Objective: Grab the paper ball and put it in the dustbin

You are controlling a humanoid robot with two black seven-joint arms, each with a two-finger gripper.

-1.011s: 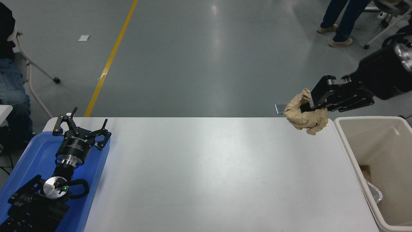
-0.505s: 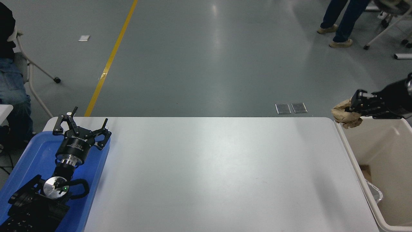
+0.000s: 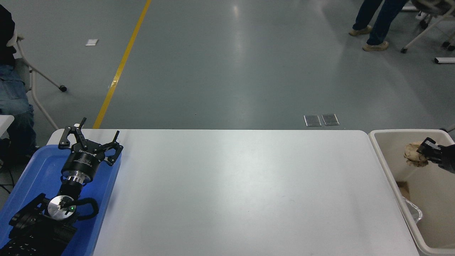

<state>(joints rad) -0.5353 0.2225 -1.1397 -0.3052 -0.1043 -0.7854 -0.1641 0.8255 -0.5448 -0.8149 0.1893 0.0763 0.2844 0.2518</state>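
From my seat I see the right gripper (image 3: 423, 153) reaching in from the right edge, over the dustbin's opening, above its rim. Its fingers are closed on the paper ball (image 3: 412, 154), which sits at their tips as a crumpled tan wad, clear of the bin's left wall and seen against its far wall. Only the end of that gripper shows; the rest of the arm is cut off by the picture's edge.

The dustbin stands just past the right end of the tabletop (image 3: 241, 185), its left rim running alongside the tabletop's right edge. Down in the dustbin, toward the near left wall, I can make out a brown scrap (image 3: 403, 190) and something shiny and crinkled (image 3: 414, 213); I cannot tell what they are.

Far to the left of the dustbin, the left gripper (image 3: 90, 140) is parked over a blue tray (image 3: 32, 177) at the tabletop's left end, fingers spread wide with nothing between them.

Beyond the dustbin, a person's legs (image 3: 376, 19) stand on the grey floor.
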